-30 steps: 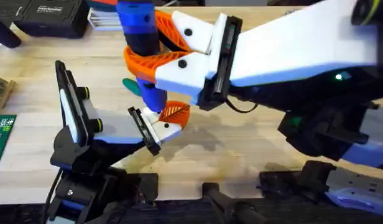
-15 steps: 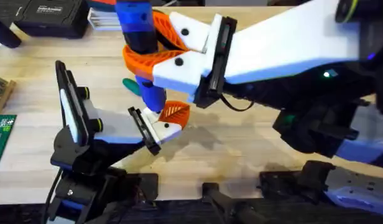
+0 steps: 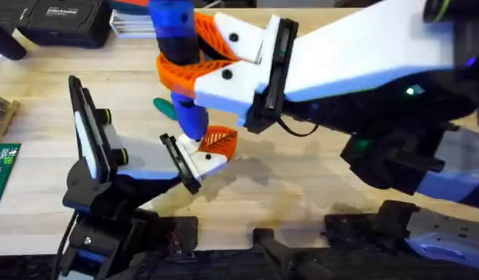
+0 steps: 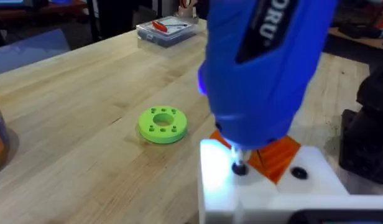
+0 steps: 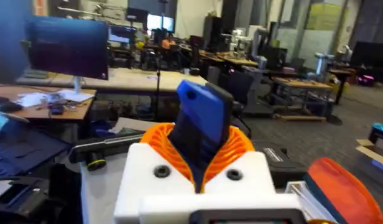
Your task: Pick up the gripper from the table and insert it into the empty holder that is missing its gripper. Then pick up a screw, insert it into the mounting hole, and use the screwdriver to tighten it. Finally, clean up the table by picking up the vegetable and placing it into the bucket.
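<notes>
Right end effector [image 3: 194, 68] clenched on the screwdriver [image 3: 177, 54], orange ribbed pads [image 3: 181, 76] wrapped round the blue body, tool held near upright with its thin tip pointing down. In the right wrist view the same blue body [image 5: 201, 134] sat wedged between the orange pads [image 5: 241, 146].

Tip met the holder [image 3: 202, 162], a white block on a thin black link held out over the middle of the desk [image 3: 302, 187]. In the left wrist view the metal tip sat in the mounting hole [image 4: 240, 167] on the top face of the white block [image 4: 266, 193], with a glow of light around it; a second dark hole sat just beside, nearer the block's edge. The gripper [image 3: 218, 140], orange and ribbed, was seated on the holder, touching the screwdriver's lower end; the left wrist view showed it as an orange wedge [image 4: 275, 152] behind the tip.

Left end effector: closed; the left arm [image 3: 92, 155] rose at the lower left and carried the white holder block.

A teal-green item [image 3: 163, 106] poked out from behind the screwdriver on the desk, too hidden to identify. Lime-green round disc with holes [image 4: 162, 124] lay flat on the wood, well apart from the holder. Clear plastic box [image 4: 166, 30] sat farther back. Black case [image 3: 64, 19] at the far left corner, green circuit board [image 3: 0, 167] at the left edge.
</notes>
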Robot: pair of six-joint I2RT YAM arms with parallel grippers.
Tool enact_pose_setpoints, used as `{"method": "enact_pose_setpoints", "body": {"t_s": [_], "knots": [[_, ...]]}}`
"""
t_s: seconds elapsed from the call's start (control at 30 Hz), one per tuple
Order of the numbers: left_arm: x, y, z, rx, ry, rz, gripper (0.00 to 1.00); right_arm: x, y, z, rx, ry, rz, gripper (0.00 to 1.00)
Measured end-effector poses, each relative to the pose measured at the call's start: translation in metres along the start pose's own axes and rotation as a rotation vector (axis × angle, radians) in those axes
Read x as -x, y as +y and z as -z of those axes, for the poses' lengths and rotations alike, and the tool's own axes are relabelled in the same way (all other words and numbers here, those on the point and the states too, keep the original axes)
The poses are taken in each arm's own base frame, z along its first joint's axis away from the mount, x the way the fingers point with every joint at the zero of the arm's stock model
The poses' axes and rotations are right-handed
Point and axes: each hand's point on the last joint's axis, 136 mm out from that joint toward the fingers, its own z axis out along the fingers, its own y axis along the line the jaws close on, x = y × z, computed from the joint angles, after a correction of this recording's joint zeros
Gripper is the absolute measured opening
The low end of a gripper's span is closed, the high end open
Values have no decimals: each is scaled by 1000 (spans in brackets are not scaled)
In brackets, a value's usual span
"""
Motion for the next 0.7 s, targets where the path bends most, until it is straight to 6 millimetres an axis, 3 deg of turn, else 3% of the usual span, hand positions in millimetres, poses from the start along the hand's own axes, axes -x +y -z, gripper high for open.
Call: {"method": "enact_pose_setpoints", "body": {"t_s": [0.4,0.5,0.57,0.6,0.63,0.7], "knots": [[7,-3,1,-13,-18,-27,4,13,7,-2,112,4,-9,30],[2,-3,1,-9,-2,-9,4,28,3,-5,107,-26,4,195],[2,-3,1,-9,-2,-10,4,39,0,-6,98,-40,14,243],[2,-3,1,-9,-2,-9,4,42,-1,-5,94,-40,16,199],[2,-2,1,-8,-2,-9,4,44,-1,-5,91,-41,18,68],[2,-3,1,-9,-2,-9,4,44,0,-4,96,-32,6,20]]}}
